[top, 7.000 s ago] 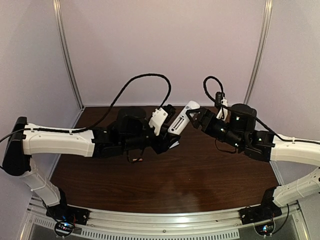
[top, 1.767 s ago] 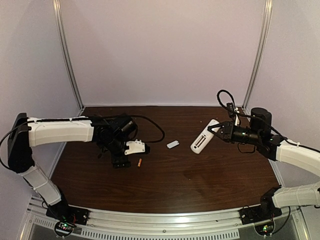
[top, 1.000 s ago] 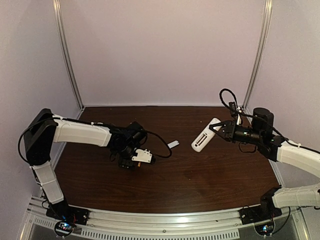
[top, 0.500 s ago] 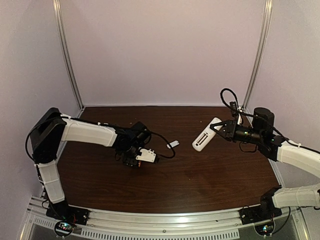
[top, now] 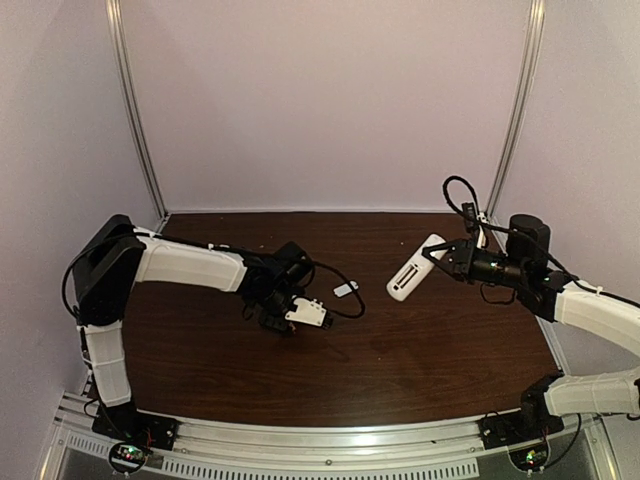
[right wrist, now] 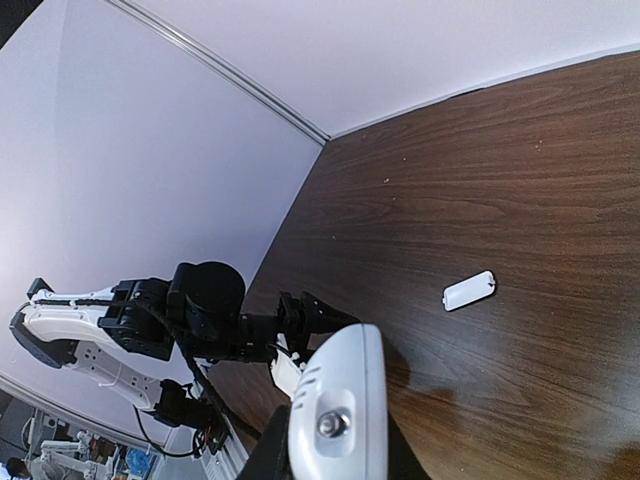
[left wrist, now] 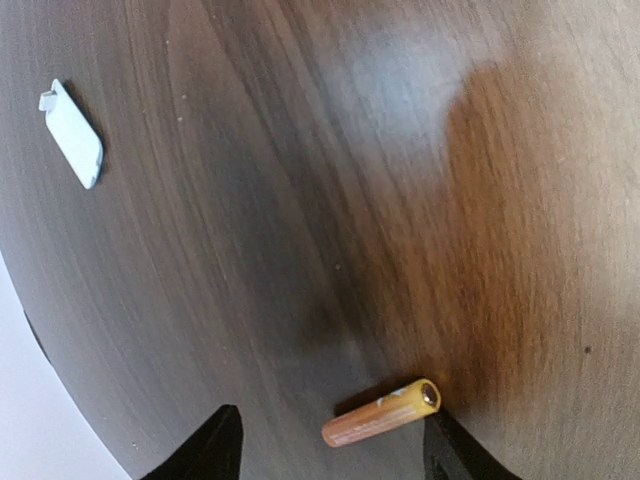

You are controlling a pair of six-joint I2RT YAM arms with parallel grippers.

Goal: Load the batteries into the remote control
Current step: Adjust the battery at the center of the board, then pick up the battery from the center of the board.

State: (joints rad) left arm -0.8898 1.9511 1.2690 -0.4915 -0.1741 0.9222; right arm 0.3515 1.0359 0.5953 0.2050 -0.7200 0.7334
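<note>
One orange battery (left wrist: 382, 412) lies flat on the dark wood table in the left wrist view. It sits between the two black fingertips of my left gripper (left wrist: 330, 452), which is open, and its yellow end almost touches the right fingertip (left wrist: 448, 452). From above, the left gripper (top: 283, 320) is low over the table left of centre, hiding the battery. My right gripper (top: 441, 256) is shut on the white remote control (top: 414, 268), holding it tilted above the table's right side. In the right wrist view, the remote control's (right wrist: 340, 405) end fills the space between the fingers.
A small loose white cover piece (top: 346, 289) lies on the table between the two arms, also seen as a cover (left wrist: 73, 134) and cover (right wrist: 469, 290) from the wrists. The left arm's black cable (top: 340, 300) loops near it. Pale walls enclose the table.
The left arm has moved left and toward the table's front, bringing its jaws down around the battery, and they have widened. The right arm with the remote has moved right and lower.
</note>
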